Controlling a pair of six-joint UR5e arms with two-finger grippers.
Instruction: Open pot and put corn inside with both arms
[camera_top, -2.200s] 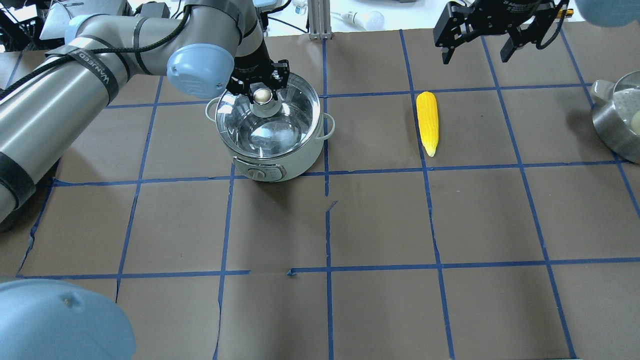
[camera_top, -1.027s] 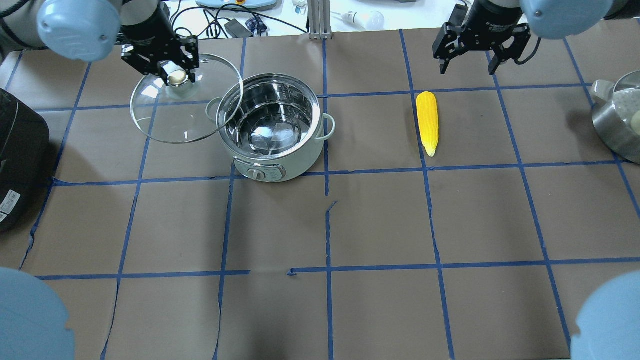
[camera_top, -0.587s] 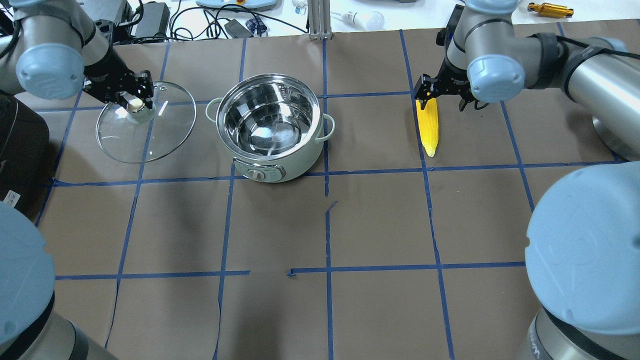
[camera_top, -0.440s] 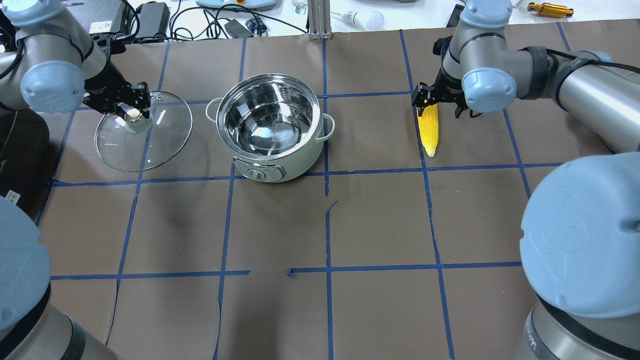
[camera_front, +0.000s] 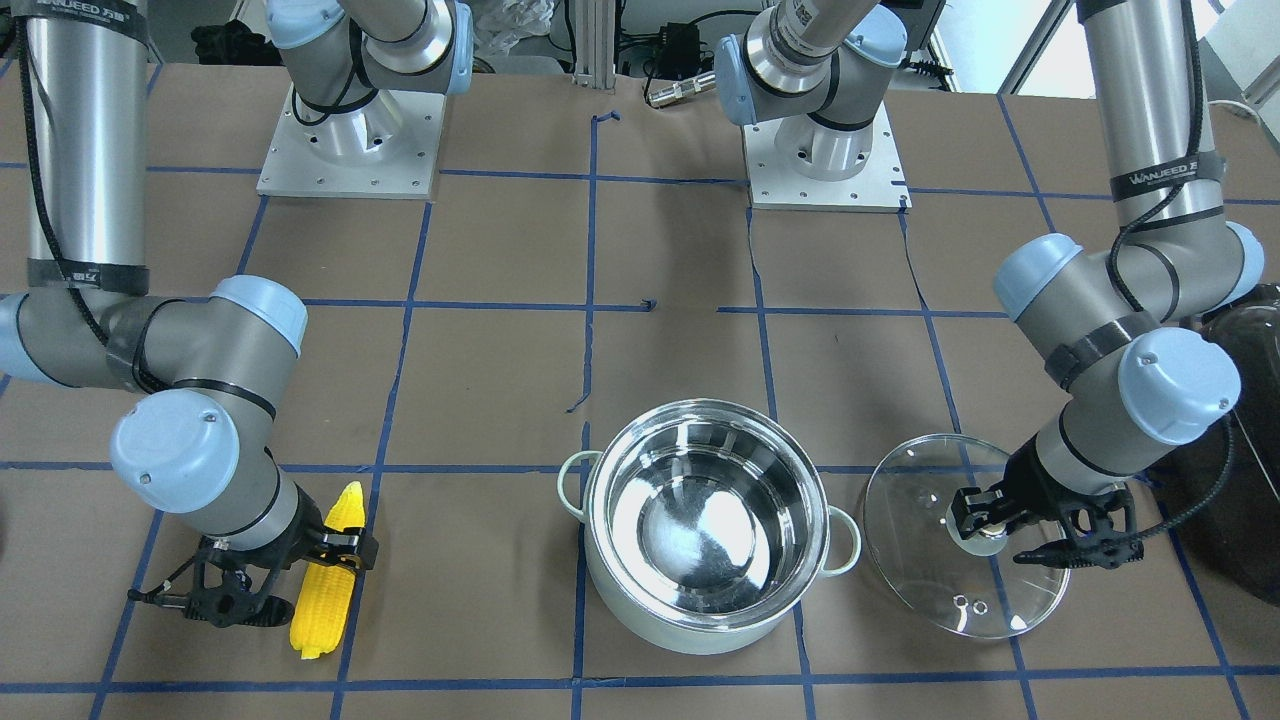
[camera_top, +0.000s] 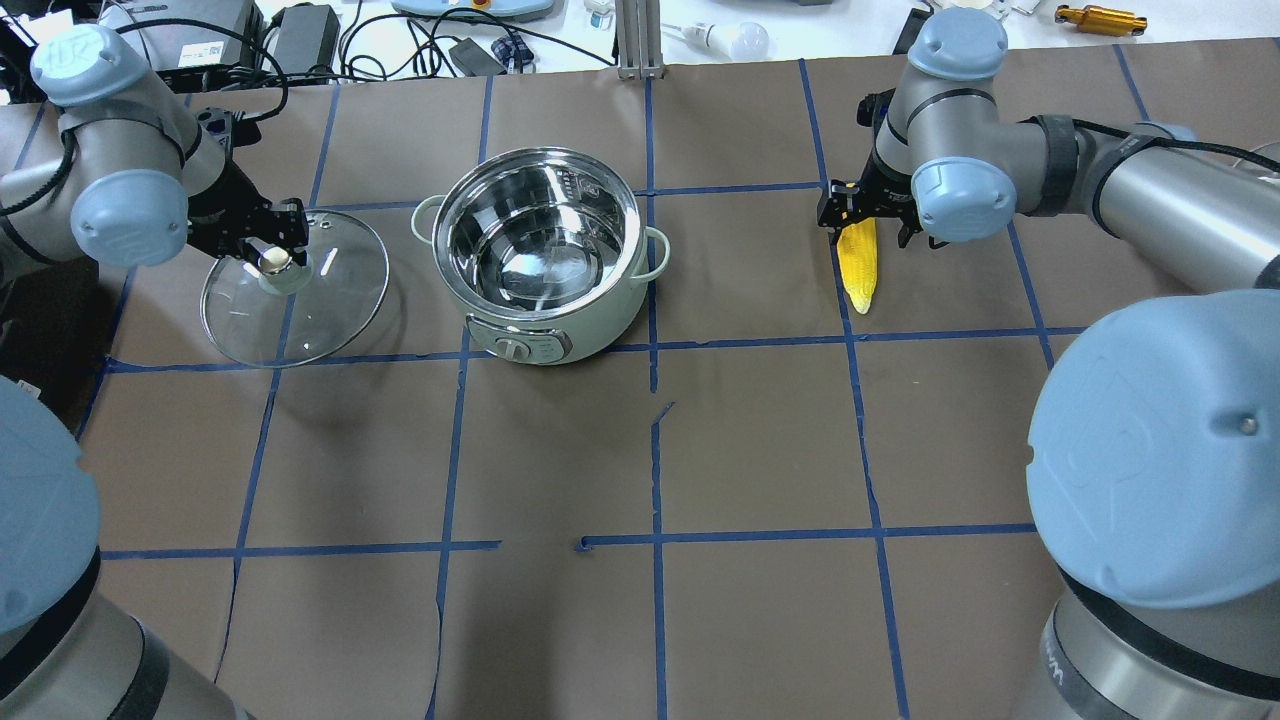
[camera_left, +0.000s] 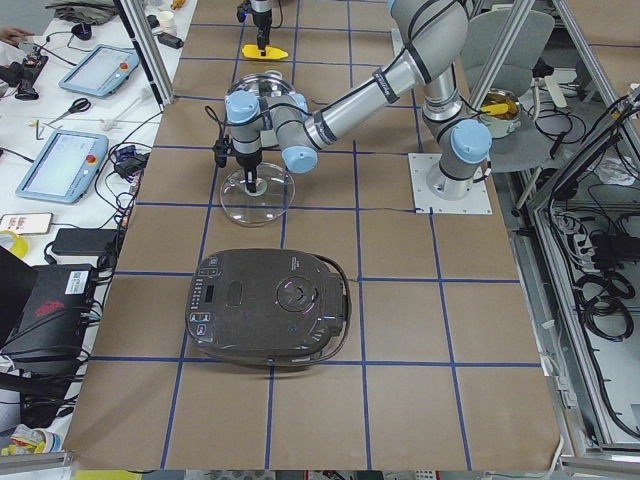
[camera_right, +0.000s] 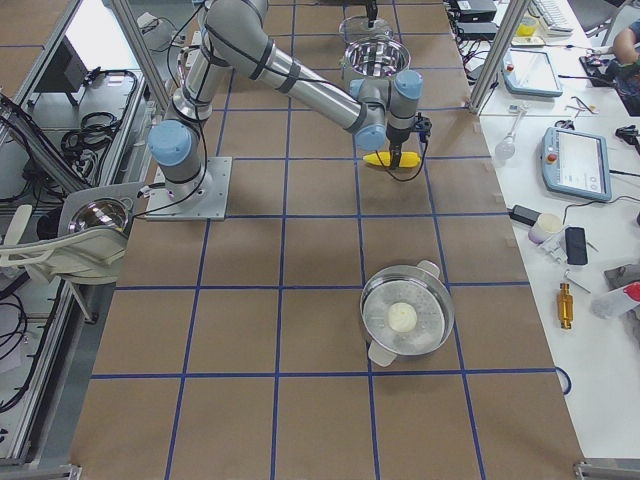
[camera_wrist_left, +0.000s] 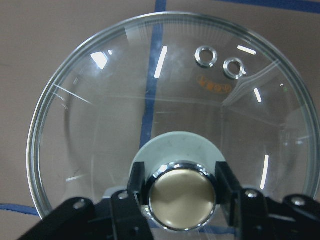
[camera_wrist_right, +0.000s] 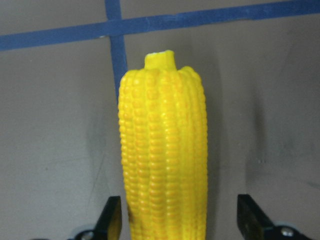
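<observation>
The pot (camera_top: 540, 250) stands open and empty, left of the table's middle. My left gripper (camera_top: 270, 255) is shut on the brass-coloured knob (camera_wrist_left: 182, 197) of the glass lid (camera_top: 310, 310), which it holds low, at or just over the table, to the left of the pot. The yellow corn (camera_top: 858, 268) lies on the table to the right. My right gripper (camera_top: 868, 212) is open and low over the corn's thick end, one fingertip (camera_wrist_right: 112, 220) on each side of the corn (camera_wrist_right: 162, 160), with gaps to both.
A black appliance (camera_left: 270, 305) sits on the table near the left end, close to the lid. A second steel pot without a lid (camera_right: 405, 315) stands near the right end. Blue tape lines grid the brown table cover (camera_top: 760, 450).
My left gripper lifted the lid off the pot, carried it left and lowered it. My right gripper came down from the far edge and straddles the corn's thick end.
</observation>
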